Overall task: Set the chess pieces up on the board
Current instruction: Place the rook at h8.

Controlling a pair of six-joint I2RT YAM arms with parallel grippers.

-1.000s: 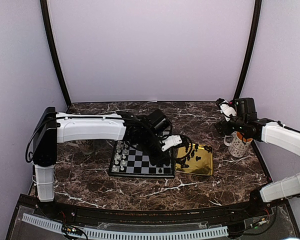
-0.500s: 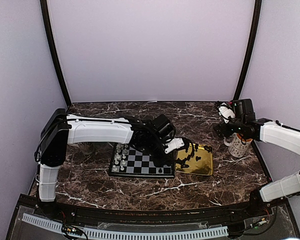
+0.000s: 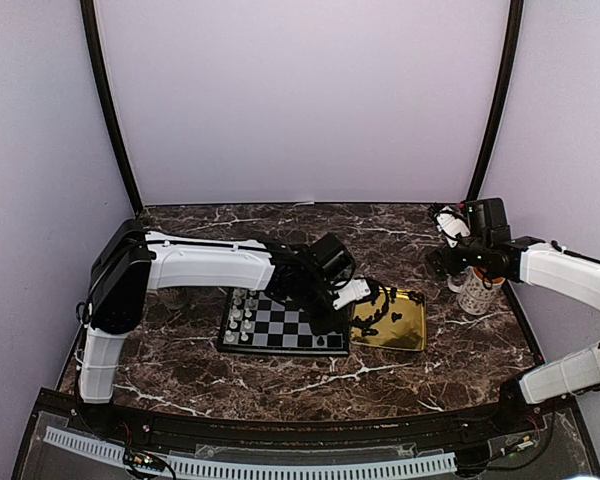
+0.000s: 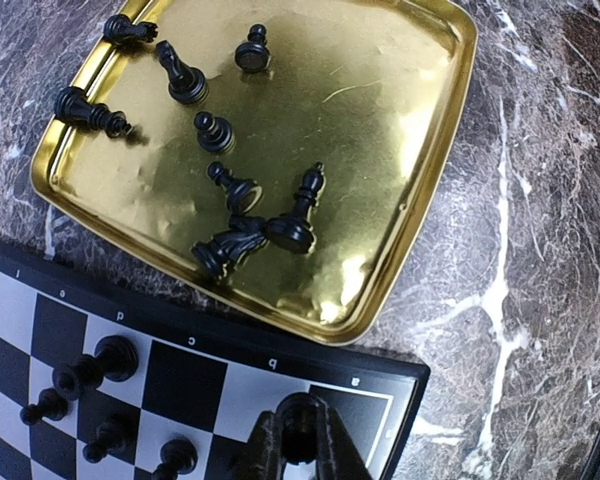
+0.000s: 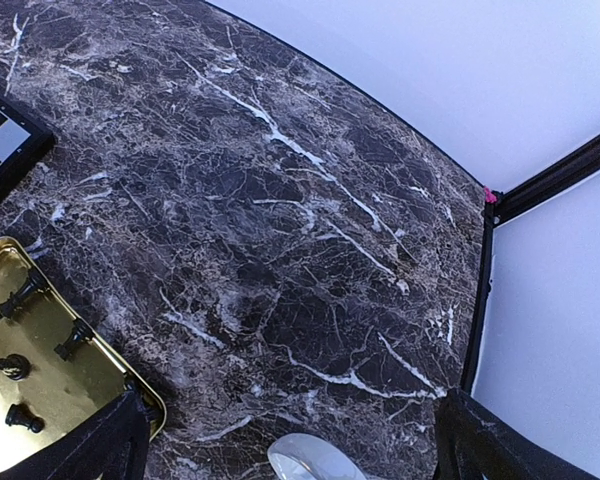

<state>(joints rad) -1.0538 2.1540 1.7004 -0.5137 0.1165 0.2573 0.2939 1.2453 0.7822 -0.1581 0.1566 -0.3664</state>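
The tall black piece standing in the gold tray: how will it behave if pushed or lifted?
Slim above a small round base, the tall black piece would probably tip under a side push; other pieces lie toppled nearby. On the shiny gold tray it may slide or roll. It looks tiny, so likely light.

The tray (image 4: 380, 120) is shiny gold metal. The table (image 4: 540, 330) looks like smooth dark stone with white lines. Some chess pieces (image 4: 298, 212) are shiny black, others white. My left arm's cover (image 3: 210, 268) is smooth white plastic.
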